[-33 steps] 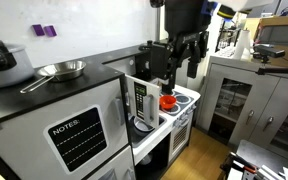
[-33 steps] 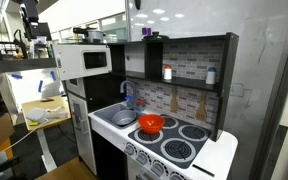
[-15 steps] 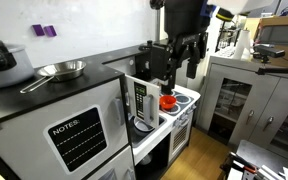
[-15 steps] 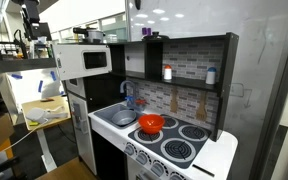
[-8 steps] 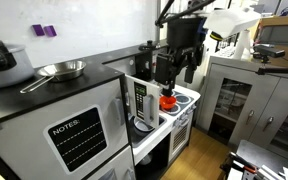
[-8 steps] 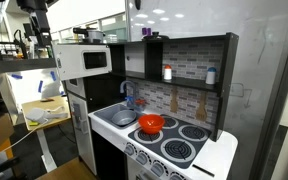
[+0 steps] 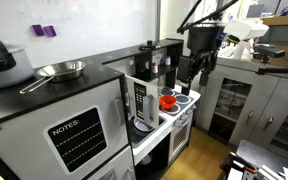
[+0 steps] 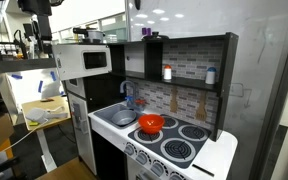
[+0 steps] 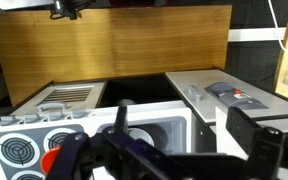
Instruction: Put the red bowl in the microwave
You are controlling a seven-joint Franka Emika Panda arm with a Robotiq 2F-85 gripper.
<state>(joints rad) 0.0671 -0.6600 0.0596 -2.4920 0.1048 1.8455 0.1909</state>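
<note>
1. While hanging in the air higher than the toy stove (image 7: pixel 187 97), held the pincer (image 7: pixel 198 80) wide open, dark fingers well apart, gripping nothing.
2. Showed the same from the wrist view: pincer (image 9: pixel 164 150) spread, one finger low at each side, only empty space between.
3. Touched nothing; hung clear of the stove and of the red bowl (image 7: pixel 168 102), set lower and to one side in an exterior view.
4. Found the red bowl (image 8: pixel 150 124) upright on a burner of the white stove top in both exterior views, and partly hidden behind a finger at the lower edge of the wrist view (image 9: pixel 52 160).
5. Made out a grey sink basin (image 8: pixel 124 117) just beside that burner.
6. Spotted the microwave (image 8: pixel 84 60) well apart from the red bowl and higher, atop a tall white toy cabinet at the end of the kitchen, white door and grey window turned toward that camera; could not tell whether fully shut.
7. Noted, farther out, a steel pan (image 7: pixel 62 70) on the dark worktop (image 7: pixel 94 80) above a steel cabinet marked "NOTES" (image 7: pixel 79 135).
</note>
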